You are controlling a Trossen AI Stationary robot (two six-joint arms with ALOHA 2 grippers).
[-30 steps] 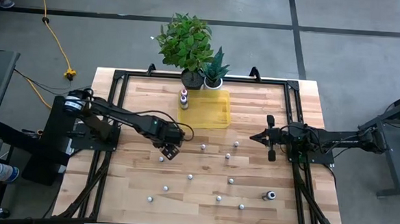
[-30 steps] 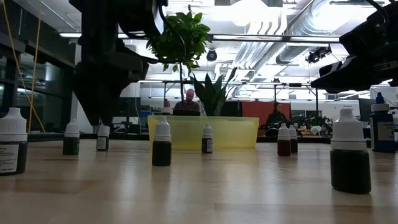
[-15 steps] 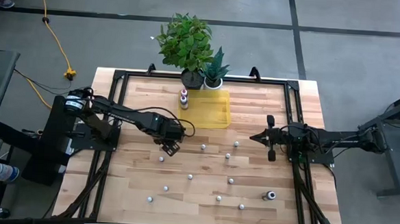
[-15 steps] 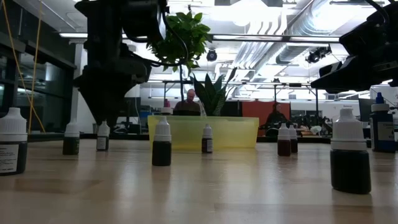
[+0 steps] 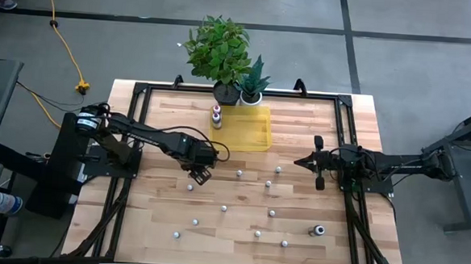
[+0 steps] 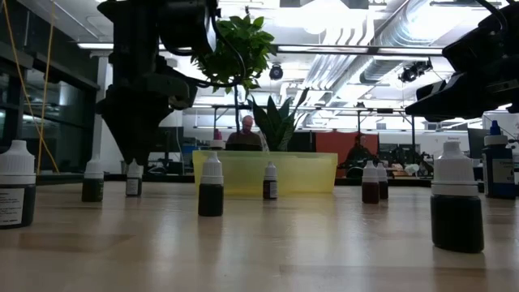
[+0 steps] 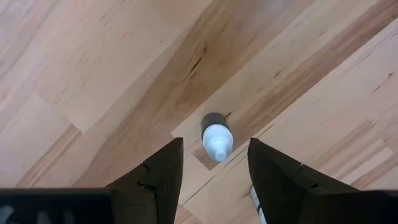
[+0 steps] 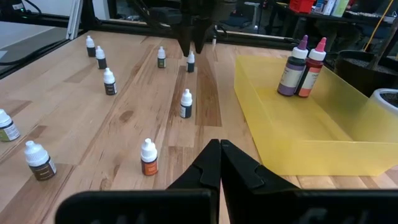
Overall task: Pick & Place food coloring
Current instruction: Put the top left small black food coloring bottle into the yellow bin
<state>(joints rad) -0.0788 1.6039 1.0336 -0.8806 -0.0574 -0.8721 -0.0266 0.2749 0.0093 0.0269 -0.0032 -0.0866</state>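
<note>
Left pincer lowered, narrowing, bottle between its fingers, untouched

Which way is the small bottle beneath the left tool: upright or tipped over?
Upright: the bottle shows its white cap from above, between the left tool's fingers.

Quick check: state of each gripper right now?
Left gripper: jaws open, straddling a small white-capped bottle on the table, not gripping it.
Right gripper: jaws shut, empty, waiting at the table's right side.

Between my black left gripper a white-capped, dark-bodied food coloring bottle stands on pale, brown-streaked tabletop; upper centre of the high view, a translucent yellow tray.
</note>
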